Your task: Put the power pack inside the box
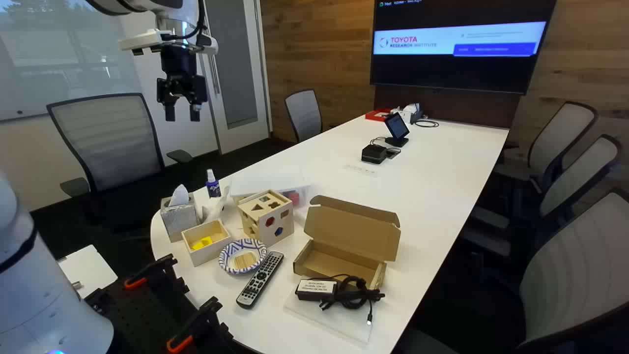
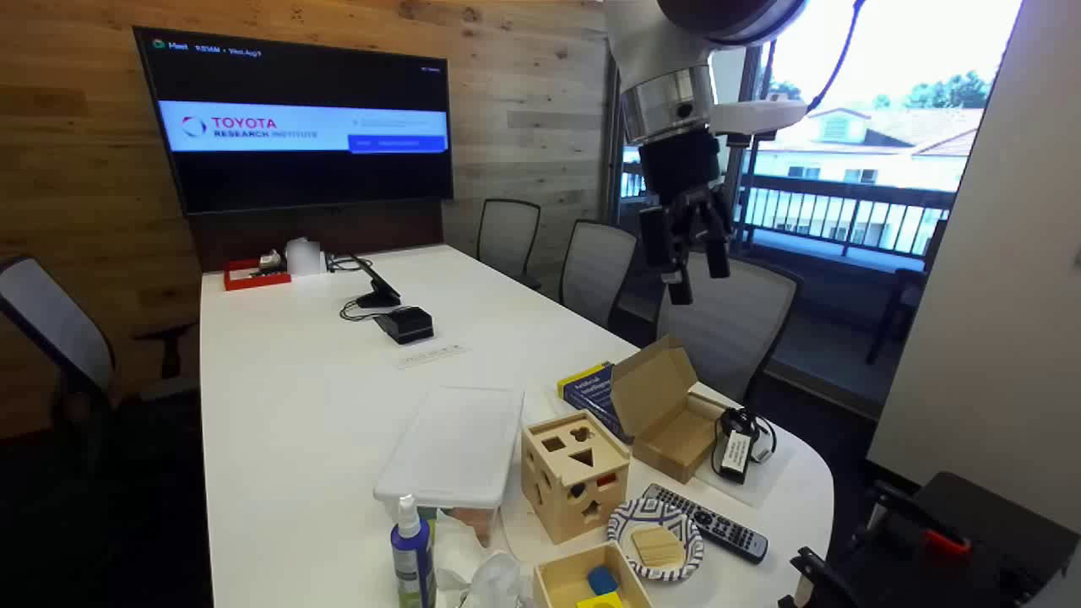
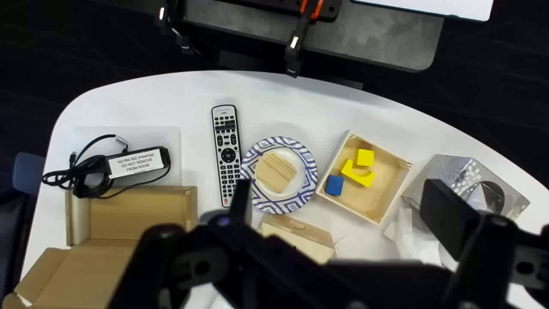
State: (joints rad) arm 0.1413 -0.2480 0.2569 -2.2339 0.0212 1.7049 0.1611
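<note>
The power pack, a black brick with a white label and a bundled black cord, lies on a pale flat sheet on the table in both exterior views (image 1: 317, 291) (image 2: 736, 456) and in the wrist view (image 3: 135, 163). It is outside the brown cardboard box (image 1: 354, 228), beside its front wall. The box stands open with its flap lid raised; it also shows in an exterior view (image 2: 650, 390) and in the wrist view (image 3: 137, 210). My gripper (image 1: 182, 115) is open and empty, high above the table in both exterior views (image 2: 699, 283). In the wrist view its fingers (image 3: 339, 195) are wide apart.
A remote control (image 1: 260, 280) and a patterned bowl (image 1: 227, 256) lie beside the box. A wooden cube box (image 1: 268, 219), small wooden tray (image 3: 373, 201) with blocks, tissue box (image 1: 179, 219), spray bottle (image 2: 412, 553), plastic bin (image 2: 456, 447) and book (image 2: 595, 393) stand around.
</note>
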